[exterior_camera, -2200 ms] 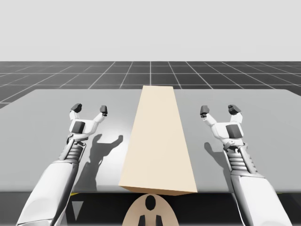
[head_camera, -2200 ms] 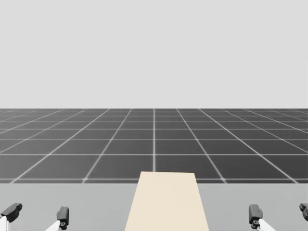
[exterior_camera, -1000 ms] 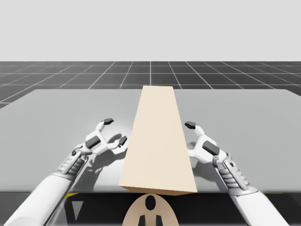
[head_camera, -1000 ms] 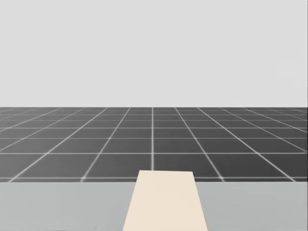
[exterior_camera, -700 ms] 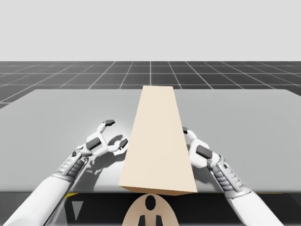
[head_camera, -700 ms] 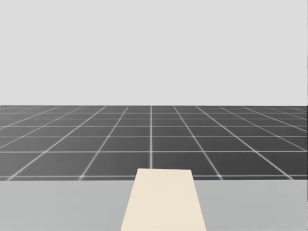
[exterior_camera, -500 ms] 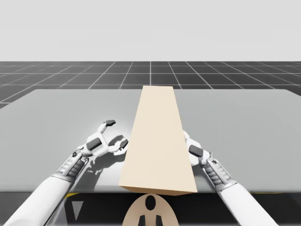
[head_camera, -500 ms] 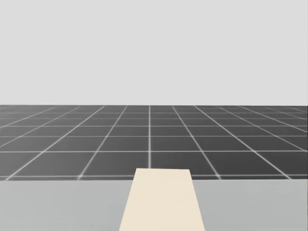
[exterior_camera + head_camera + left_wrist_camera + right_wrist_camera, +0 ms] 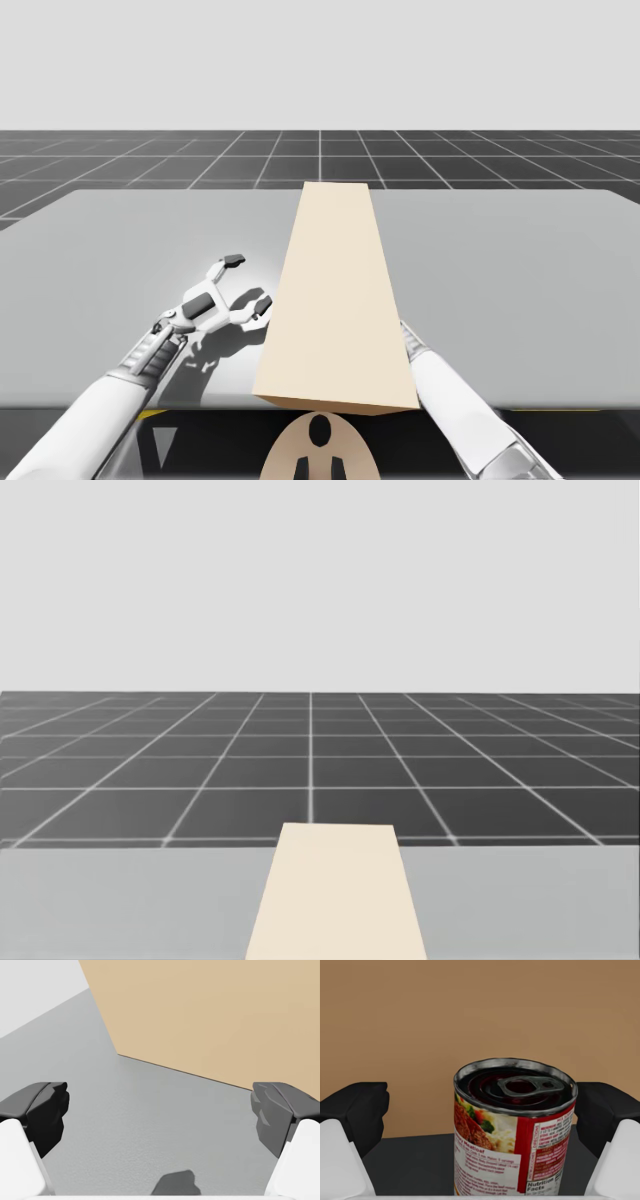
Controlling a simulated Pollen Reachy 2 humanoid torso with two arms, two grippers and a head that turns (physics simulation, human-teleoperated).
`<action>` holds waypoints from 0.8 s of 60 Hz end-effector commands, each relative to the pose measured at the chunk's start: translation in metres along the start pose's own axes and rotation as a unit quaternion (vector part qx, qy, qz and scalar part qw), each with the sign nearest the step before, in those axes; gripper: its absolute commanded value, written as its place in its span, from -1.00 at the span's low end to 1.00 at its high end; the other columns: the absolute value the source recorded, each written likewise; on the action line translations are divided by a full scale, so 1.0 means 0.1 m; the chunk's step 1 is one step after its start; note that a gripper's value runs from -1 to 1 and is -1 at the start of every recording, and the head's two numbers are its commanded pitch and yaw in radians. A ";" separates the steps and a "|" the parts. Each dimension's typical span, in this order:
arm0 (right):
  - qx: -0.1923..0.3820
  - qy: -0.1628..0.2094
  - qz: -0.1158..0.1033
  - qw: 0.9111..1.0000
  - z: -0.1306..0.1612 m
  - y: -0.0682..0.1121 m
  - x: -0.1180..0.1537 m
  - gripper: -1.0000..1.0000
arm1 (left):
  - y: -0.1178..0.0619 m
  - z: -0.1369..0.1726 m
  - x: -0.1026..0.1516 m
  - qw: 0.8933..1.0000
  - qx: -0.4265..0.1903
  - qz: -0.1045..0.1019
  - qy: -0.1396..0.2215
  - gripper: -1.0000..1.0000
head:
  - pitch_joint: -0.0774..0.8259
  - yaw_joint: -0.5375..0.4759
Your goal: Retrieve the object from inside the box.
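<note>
High view: a long tan box (image 9: 335,300) lying lengthwise down the middle of a grey table (image 9: 130,230), its top face plain and closed. Left gripper (image 9: 247,281) low over the table just beside the box's left side, fingers (image 9: 233,259) spread wide with nothing between them, the nearer tip close to the box wall. Right arm (image 9: 450,400) coming in from the bottom right and passing out of sight behind the box's right side, near the close end. Head view: the box (image 9: 335,890) running away across the table (image 9: 130,900), with a dark gridded floor (image 9: 310,760) beyond the table's far edge. Left wrist view: left gripper (image 9: 160,1112) wide open, bare table (image 9: 125,1105) between and ahead of its fingers, the tan box wall (image 9: 210,1015) further ahead and untouched. Right wrist view: inside the box, a can (image 9: 512,1130) with a red label and a pull-tab lid, upright on the dark bottom (image 9: 405,1170), standing between the fingers of the right gripper (image 9: 485,1110), with the tan inner wall (image 9: 470,1010) behind it. Right gripper not closed on the can: a clear gap between the can and one finger (image 9: 360,1110), the other finger (image 9: 607,1110) right at the can's edge, contact there impossible to tell.
</note>
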 end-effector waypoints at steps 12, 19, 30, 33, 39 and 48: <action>0.042 0.000 -0.086 0.995 -0.10 0.13 -0.19 1.00 | 0.01 0.01 -0.01 1.000 0.002 -0.004 0.004 -1.00 | -0.74 0.02; 0.030 0.010 -0.090 0.995 0.07 0.12 -0.16 1.00 | 0.01 0.01 -0.01 1.000 0.003 -0.004 0.004 -1.00 | -0.74 0.02; 0.006 0.026 -0.065 0.998 0.50 0.15 -0.05 1.00 | 0.02 0.01 -0.01 1.000 0.007 -0.004 0.005 -1.00 | -0.74 0.02; 0.003 0.029 -0.053 0.998 0.61 0.17 -0.02 1.00 | 0.03 0.02 -0.01 1.000 0.009 -0.004 0.004 -1.00 | -0.74 0.01; -0.018 0.044 -0.041 0.998 0.91 0.18 0.05 1.00 | 0.04 0.02 -0.01 1.000 0.014 -0.003 0.004 -1.00 | -0.75 0.02; -0.059 0.049 -0.027 0.997 1.35 0.10 0.18 1.00 | 0.06 0.02 -0.01 1.000 0.017 -0.005 0.006 -1.00 | -0.75 0.02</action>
